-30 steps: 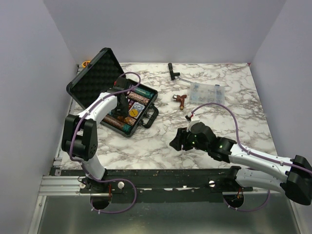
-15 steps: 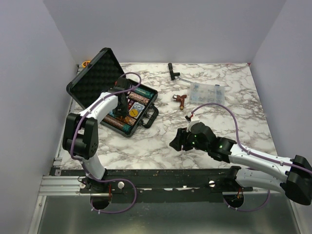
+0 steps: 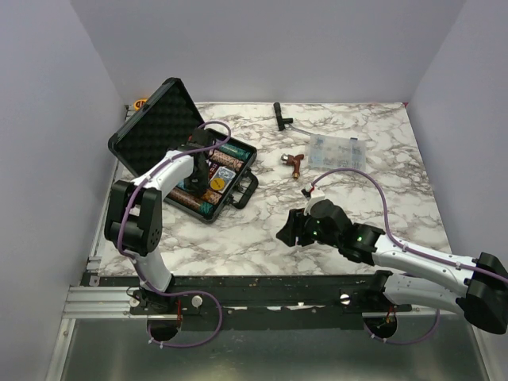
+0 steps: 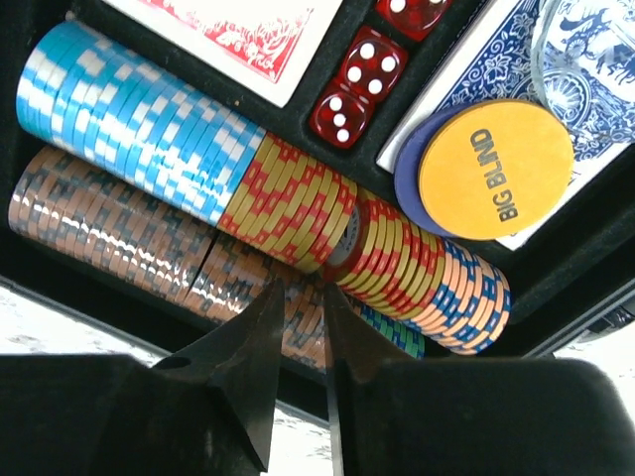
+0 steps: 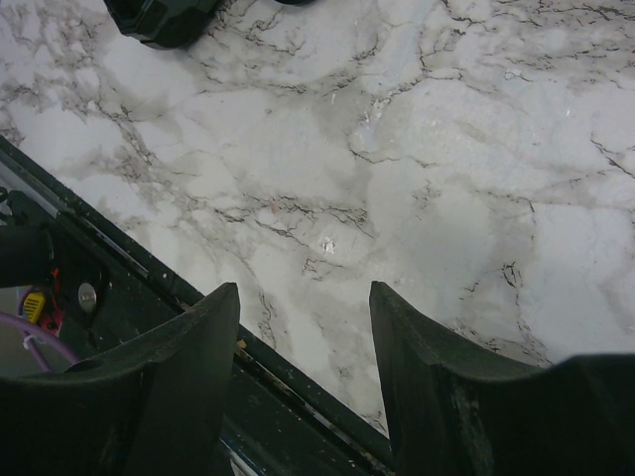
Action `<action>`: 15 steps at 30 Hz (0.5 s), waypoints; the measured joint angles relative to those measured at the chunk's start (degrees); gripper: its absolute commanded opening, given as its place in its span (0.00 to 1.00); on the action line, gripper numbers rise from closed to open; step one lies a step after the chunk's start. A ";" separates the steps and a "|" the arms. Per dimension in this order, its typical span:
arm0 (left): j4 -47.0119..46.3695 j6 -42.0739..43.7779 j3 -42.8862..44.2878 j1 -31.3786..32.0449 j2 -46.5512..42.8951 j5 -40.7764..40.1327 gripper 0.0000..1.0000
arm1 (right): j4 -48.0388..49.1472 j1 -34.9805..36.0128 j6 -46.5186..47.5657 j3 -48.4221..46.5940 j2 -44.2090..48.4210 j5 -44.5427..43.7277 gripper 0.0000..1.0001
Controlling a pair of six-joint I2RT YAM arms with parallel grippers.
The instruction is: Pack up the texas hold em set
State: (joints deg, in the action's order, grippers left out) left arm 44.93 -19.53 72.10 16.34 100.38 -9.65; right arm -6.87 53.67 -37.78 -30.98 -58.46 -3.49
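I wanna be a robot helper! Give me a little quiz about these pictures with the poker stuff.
1. True or false: the lid of the black briefcase stands open.
2. What is printed on the yellow round button? A) BIG BLIND B) DEALER C) ALL IN
3. Which gripper hovers over the poker chips?
Key: 1 true; 2 A; 3 the left gripper.

Open black briefcase (image 3: 153, 127), left arm (image 3: 161, 176) over it
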 measured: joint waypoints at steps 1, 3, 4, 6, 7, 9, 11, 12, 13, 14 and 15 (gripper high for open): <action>0.39 0.09 0.00 0.00 -0.26 -0.02 0.32 | 0.00 0.00 0.00 0.00 0.00 0.00 0.58; 1.27 0.11 0.04 0.00 -1.18 0.00 0.40 | 0.00 0.00 0.02 0.00 0.00 0.00 0.58; 2.21 0.20 0.37 -0.02 -2.36 0.00 0.43 | 0.00 0.00 0.02 0.00 0.00 0.00 0.58; 3.61 0.31 1.42 -0.07 -4.55 0.02 0.51 | 0.00 0.00 0.02 0.00 0.00 0.00 0.59; 4.57 0.55 2.75 -0.15 -6.23 0.00 0.54 | 0.00 0.00 0.02 0.00 0.00 0.00 0.59; 5.46 1.20 5.90 -0.50 -9.33 0.02 0.61 | 0.02 0.00 0.04 0.00 -0.07 0.00 0.61; 5.62 1.68 8.92 -1.11 -12.09 0.09 0.66 | 0.04 0.00 0.07 0.00 -0.42 -0.02 0.64; 5.60 1.97 10.43 -1.70 -13.62 0.20 0.69 | 0.15 0.00 0.09 0.00 -0.72 -0.04 0.66; 5.46 2.19 11.87 -2.51 -15.23 0.26 0.71 | 0.28 0.00 0.07 0.00 -1.09 -0.04 0.69; 5.29 2.51 13.57 -3.63 -17.44 0.28 0.75 | 0.44 0.00 0.11 0.00 -1.53 -0.04 0.73; 5.18 2.62 14.34 -4.33 -18.60 0.26 0.79 | 0.57 0.00 0.13 -0.02 -2.01 -0.02 0.78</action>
State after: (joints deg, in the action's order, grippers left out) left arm 50.11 -16.91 86.43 12.01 81.78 -9.39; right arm -6.31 53.67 -37.65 -31.00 -60.47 -3.51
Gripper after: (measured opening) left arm 0.678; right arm 0.678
